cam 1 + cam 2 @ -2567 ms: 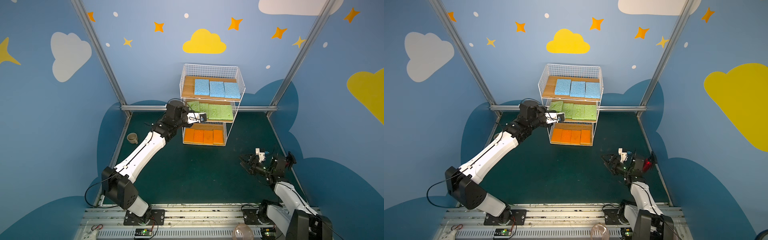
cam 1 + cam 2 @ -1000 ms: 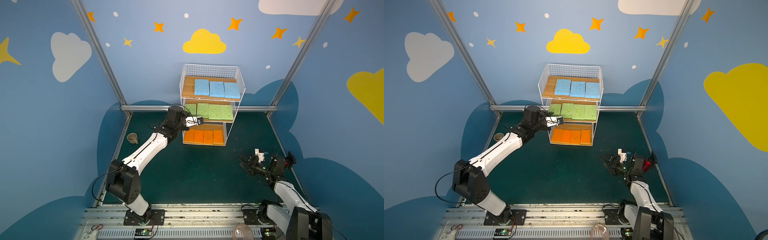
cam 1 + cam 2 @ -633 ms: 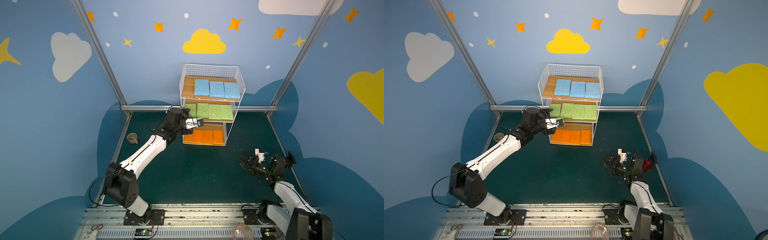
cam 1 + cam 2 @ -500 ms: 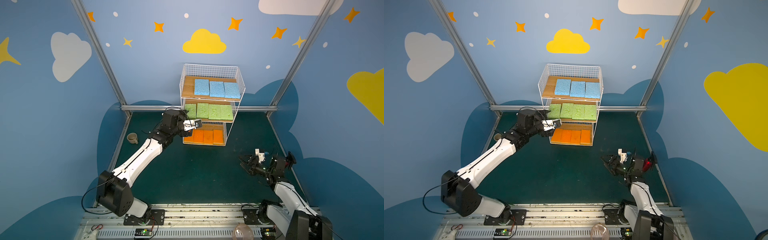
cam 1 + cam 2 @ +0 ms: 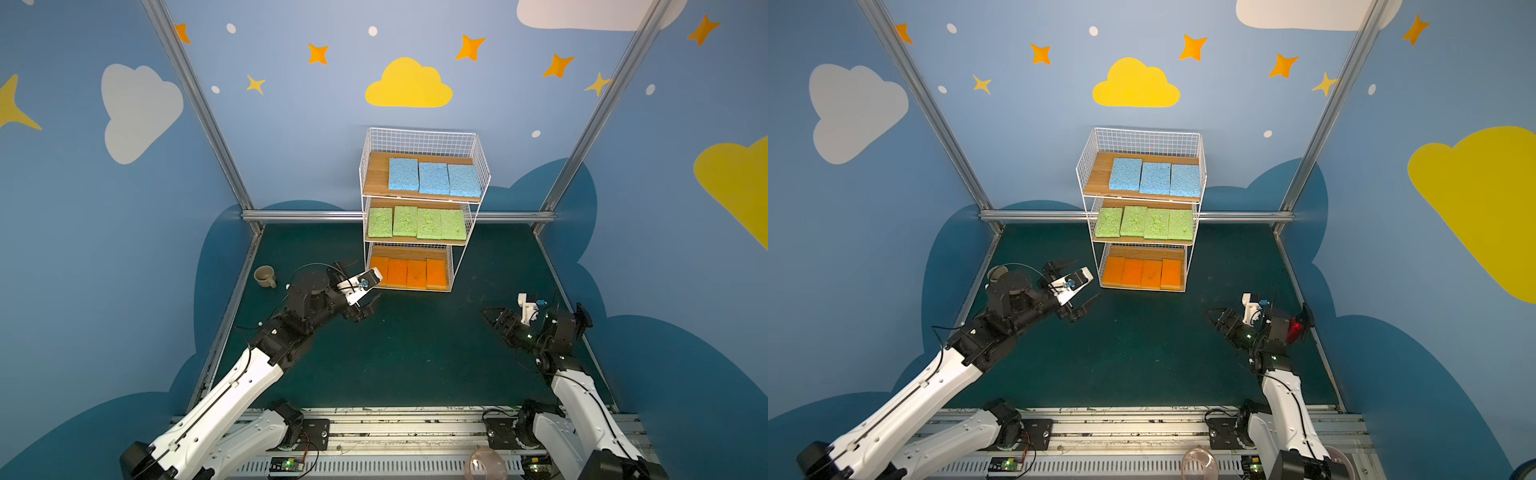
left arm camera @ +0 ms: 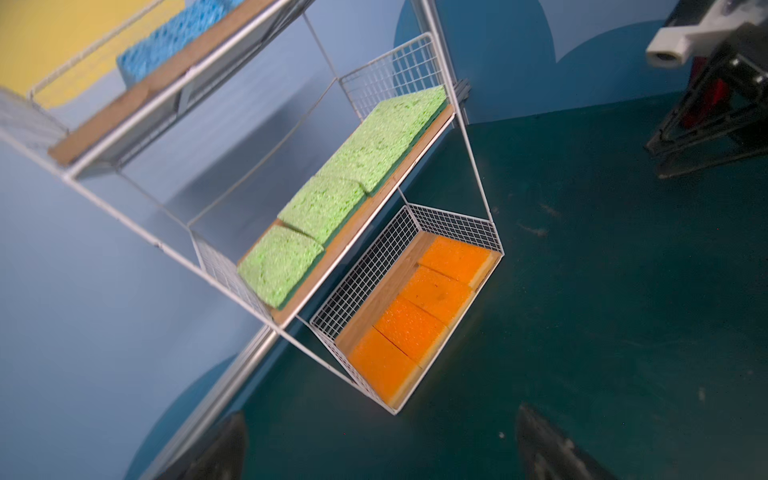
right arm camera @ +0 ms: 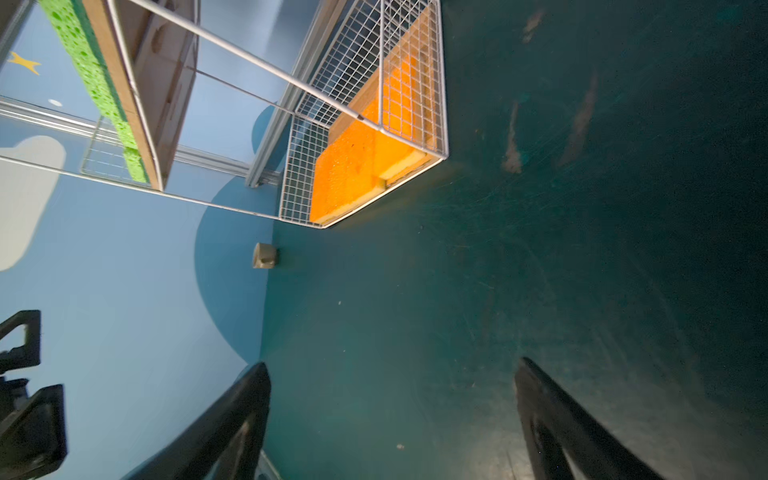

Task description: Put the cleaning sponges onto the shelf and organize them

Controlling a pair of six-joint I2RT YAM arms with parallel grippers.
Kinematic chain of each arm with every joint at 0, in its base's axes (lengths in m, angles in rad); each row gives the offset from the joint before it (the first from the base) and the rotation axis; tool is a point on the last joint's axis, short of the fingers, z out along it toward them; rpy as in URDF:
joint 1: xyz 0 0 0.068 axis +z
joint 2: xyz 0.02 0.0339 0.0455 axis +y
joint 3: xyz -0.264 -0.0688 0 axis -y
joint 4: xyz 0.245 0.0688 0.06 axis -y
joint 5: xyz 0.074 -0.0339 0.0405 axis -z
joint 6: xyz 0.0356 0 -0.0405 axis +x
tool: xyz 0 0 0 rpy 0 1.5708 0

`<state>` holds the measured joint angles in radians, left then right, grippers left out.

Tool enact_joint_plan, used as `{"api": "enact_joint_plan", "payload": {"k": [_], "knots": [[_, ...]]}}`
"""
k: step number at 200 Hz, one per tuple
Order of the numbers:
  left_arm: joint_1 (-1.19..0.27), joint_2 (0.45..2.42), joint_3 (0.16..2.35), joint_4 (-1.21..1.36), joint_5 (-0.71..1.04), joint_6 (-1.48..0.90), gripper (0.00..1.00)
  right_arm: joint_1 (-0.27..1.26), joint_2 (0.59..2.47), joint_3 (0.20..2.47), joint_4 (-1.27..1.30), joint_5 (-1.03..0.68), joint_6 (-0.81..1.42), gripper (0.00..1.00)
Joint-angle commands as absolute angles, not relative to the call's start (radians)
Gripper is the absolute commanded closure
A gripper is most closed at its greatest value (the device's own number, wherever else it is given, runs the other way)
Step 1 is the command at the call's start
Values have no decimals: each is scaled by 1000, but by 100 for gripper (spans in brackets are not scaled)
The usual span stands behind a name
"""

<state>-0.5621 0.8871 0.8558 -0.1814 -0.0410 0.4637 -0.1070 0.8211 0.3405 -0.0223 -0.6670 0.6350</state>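
Small beige mug [image 5: 264,276] left of shelf [image 5: 376,174], apart

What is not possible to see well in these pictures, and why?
- Blue sponges, left wrist view: blurred, cut by the edge; number unclear there.
- Mug, in a top view: mostly behind the left arm.
- Clear round object, in a top view: cut by the bottom edge.

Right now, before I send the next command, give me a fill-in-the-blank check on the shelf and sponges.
The top board of the shelf holds ___ light blue sponges. The green sponges lie on the ___ board. The orange sponges on the bottom board number ___. The empty left gripper has its jaws ___.
Missing: three; middle; four; open.
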Motion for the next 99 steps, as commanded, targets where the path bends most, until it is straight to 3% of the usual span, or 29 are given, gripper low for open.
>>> {"api": "enact_joint_plan", "payload": {"k": [1, 24, 50, 77, 99], "knots": [[-547, 886, 813, -207, -185, 186, 0, -79, 779, 356, -49, -466, 520, 10], [-435, 947, 790, -260, -247, 42, 0, -55, 719, 329, -29, -294, 487, 8], [-242, 986, 696, -177, -206, -98, 0, -50, 674, 231, 217, -232, 399, 8], [-78, 1070, 631, -20, -163, -156, 0, -47, 720, 305, 120, -88, 274, 8], [-3, 1198, 643, 59, -134, -152, 0, -40, 803, 331, 153, -91, 211, 8]]}}
